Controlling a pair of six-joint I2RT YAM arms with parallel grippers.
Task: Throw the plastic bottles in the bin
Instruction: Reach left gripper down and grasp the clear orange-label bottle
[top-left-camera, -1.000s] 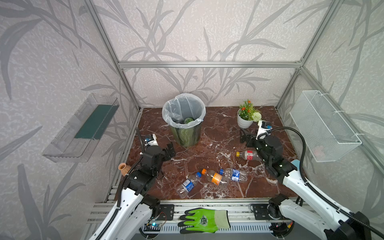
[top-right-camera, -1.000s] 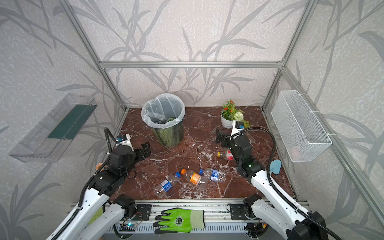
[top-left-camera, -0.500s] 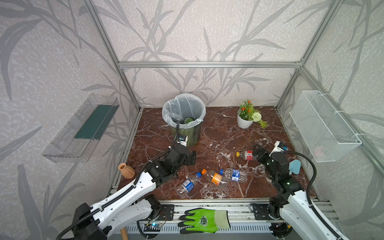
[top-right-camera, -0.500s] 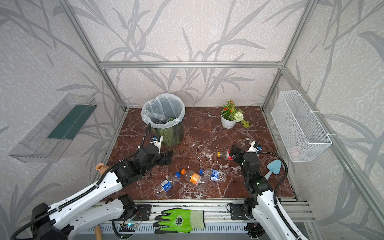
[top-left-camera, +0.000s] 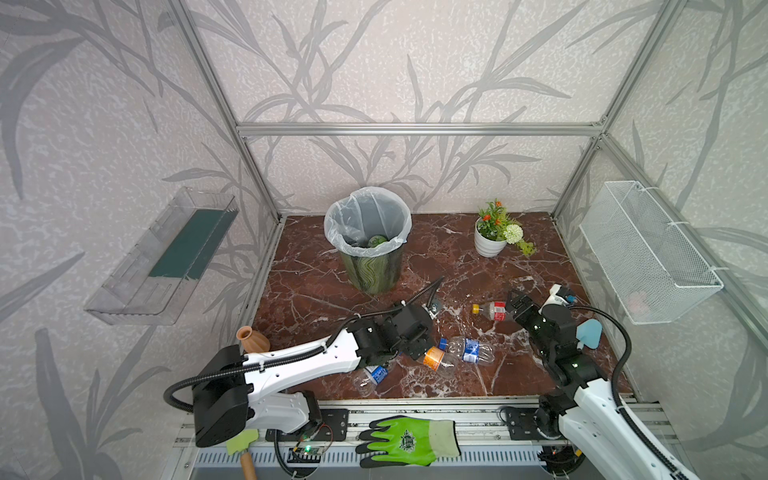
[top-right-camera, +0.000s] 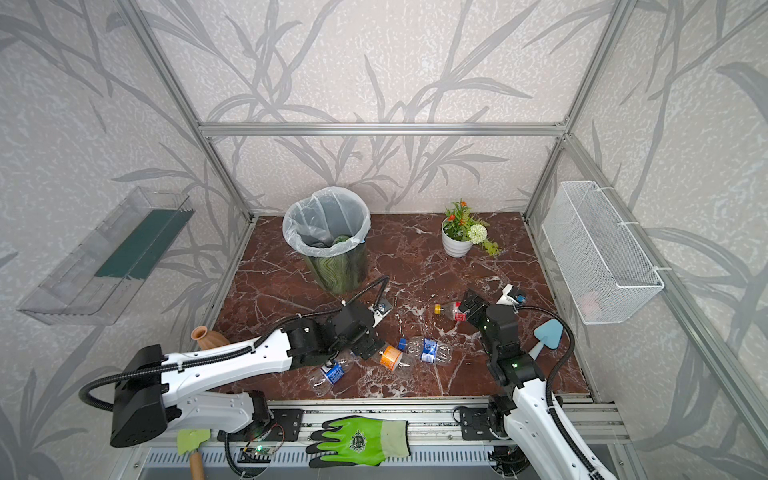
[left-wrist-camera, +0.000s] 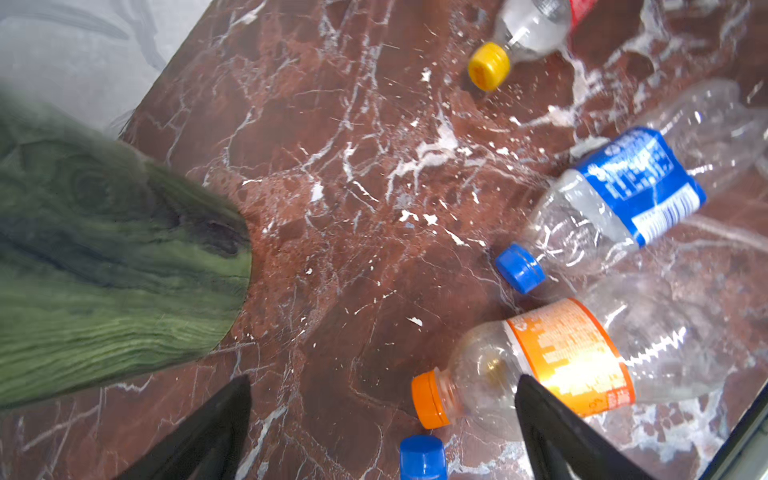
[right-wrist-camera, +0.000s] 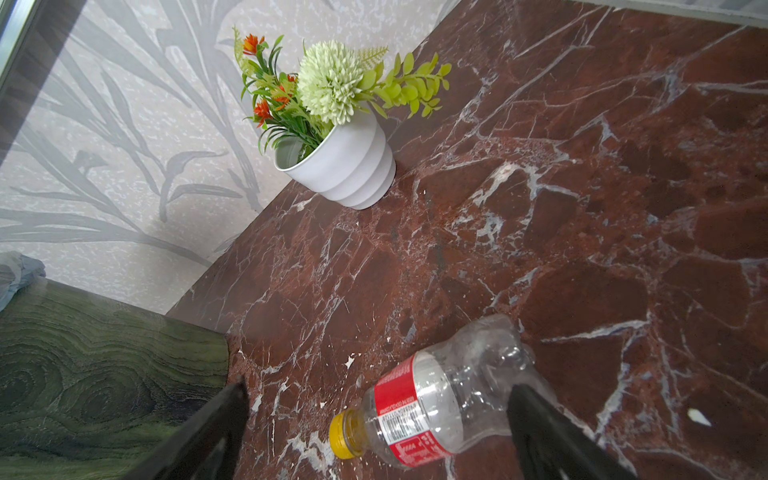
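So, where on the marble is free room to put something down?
Free: the back strip between the bin and the flower pot; also the left side between the bin and the clay vase. Crowded: the front middle, where the blue-label bottle and orange-label bottle lie.

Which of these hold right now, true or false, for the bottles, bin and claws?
1. Four plastic bottles lie outside the bin. True.
2. The left claw is shut on the orange-label bottle. False: it is open and empty, near that bottle's neck.
3. The red-label bottle has a yellow cap. True.
4. The bin is empty. False: a green object shows inside.
5. The right claw is open. True.
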